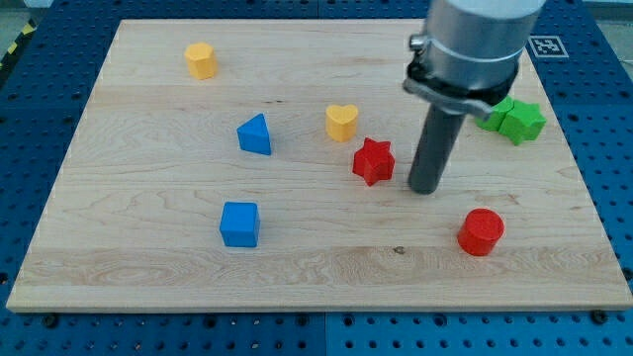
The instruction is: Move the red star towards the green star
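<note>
My tip [427, 189] has no jaws to open or close; it rests on the board just to the view's right of the red star [374, 160], with a small gap between them. The green star [521, 121] lies toward the view's upper right, beside a green block [497, 112] partly hidden behind the arm. Since my tip sits on the star's goal side, a push from here would likely drive it leftward toward the yellow heart [342, 122], so it must first circle round without clipping it.

Pale wooden board [148, 277], blue perforated table [593, 79] around it, even light

Bright even light, soft shadows, sharp focus.
</note>
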Available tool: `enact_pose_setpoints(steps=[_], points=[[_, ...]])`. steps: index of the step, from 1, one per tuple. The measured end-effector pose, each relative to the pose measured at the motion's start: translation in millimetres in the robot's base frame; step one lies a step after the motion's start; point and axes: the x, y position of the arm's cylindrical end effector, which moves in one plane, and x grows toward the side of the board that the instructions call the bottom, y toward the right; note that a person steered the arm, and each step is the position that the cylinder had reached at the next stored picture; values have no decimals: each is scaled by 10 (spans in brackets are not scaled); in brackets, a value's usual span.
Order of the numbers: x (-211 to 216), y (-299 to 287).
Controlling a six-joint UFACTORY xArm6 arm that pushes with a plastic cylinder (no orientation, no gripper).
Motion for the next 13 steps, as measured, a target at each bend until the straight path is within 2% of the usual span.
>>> enact_pose_setpoints(steps=[1,2,5,7,8,10,12,13], points=[[143,-432],[-53,-831],[-272,-368],[-629,-516],[-662,-188],[-327,-258],[-327,235],[-327,235]])
